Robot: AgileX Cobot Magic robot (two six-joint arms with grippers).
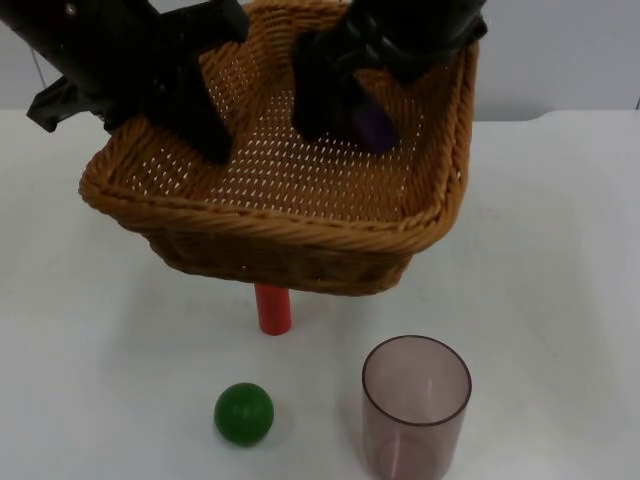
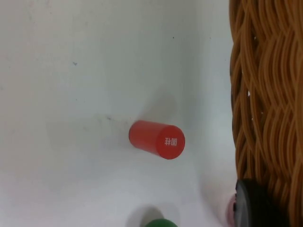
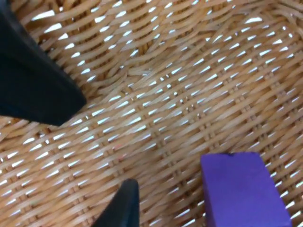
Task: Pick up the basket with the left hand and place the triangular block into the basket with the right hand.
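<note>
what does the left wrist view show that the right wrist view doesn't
Left wrist view: the white table with the red cylinder standing on it, the edge of the green ball, and the basket's outer wall beside them.

Right wrist view: the basket's woven floor from inside, with the purple block on or just above it beside a black fingertip of the right gripper.

Both show the wicker basket, held off the table by the left gripper in the top view.
</note>
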